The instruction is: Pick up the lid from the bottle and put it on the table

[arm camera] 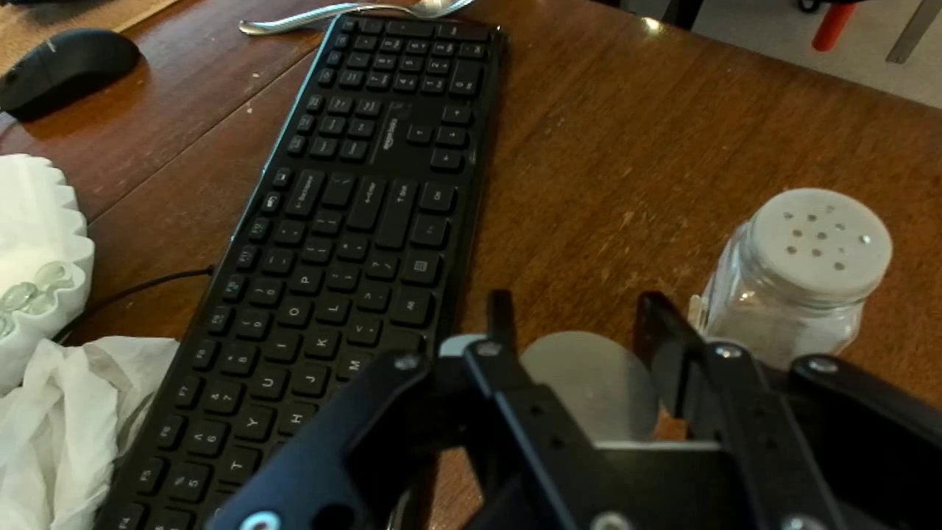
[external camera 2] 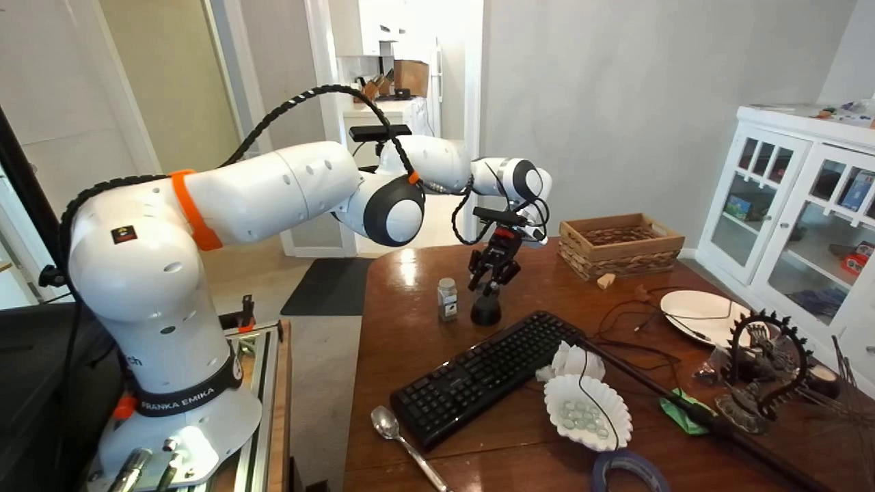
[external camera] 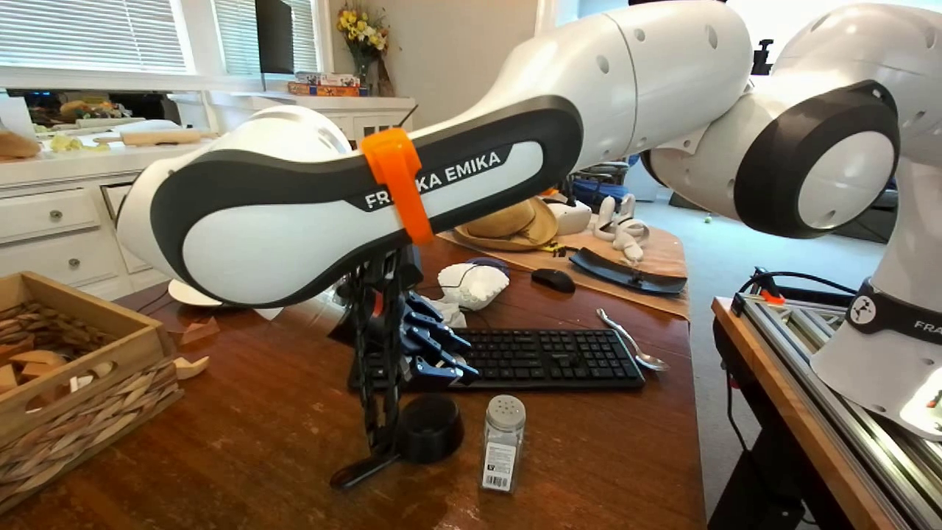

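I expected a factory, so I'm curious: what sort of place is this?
Probably a home's dining room, judging by the large glossy reddish-brown wooden table, the white cabinet with glass-paned doors and the bunch of yellow flowers.

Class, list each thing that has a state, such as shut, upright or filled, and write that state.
Gripper: shut on the lid
Lid: off the shaker bottle
Shaker bottle: upright, perforated cap on
Black scoop: resting on the table
Scalloped dish: holding clear glass beads
Woven basket: holding wooden pieces
Spoon: lying beside the keyboard
White tissue: crumpled
Cabinet doors: shut
Window blinds: lowered
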Controlling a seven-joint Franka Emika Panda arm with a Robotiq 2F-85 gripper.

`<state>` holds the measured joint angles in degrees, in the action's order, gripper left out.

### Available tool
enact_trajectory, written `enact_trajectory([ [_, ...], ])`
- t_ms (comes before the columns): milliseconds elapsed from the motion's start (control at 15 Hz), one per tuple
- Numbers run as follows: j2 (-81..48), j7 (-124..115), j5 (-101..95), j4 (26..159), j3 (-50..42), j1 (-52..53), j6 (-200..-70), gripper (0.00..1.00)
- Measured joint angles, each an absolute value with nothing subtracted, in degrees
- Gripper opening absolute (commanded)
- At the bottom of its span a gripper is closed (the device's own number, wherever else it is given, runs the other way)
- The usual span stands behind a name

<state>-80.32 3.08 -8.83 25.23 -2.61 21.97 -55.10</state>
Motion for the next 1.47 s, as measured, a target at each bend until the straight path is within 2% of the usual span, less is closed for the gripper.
enact_trajectory([
  [733, -80.3, 3.0, -8.8, 25.2, -2.6, 22.0, -55.1, 0.45],
  [800, -80.3, 3.0, -8.8, 25.2, -2.6, 22.0, -55.1, 0.2],
  [1467, -81.6, 2.4, -8.2, 26.2, 0.0, 21.8, -57.4, 0.2],
])
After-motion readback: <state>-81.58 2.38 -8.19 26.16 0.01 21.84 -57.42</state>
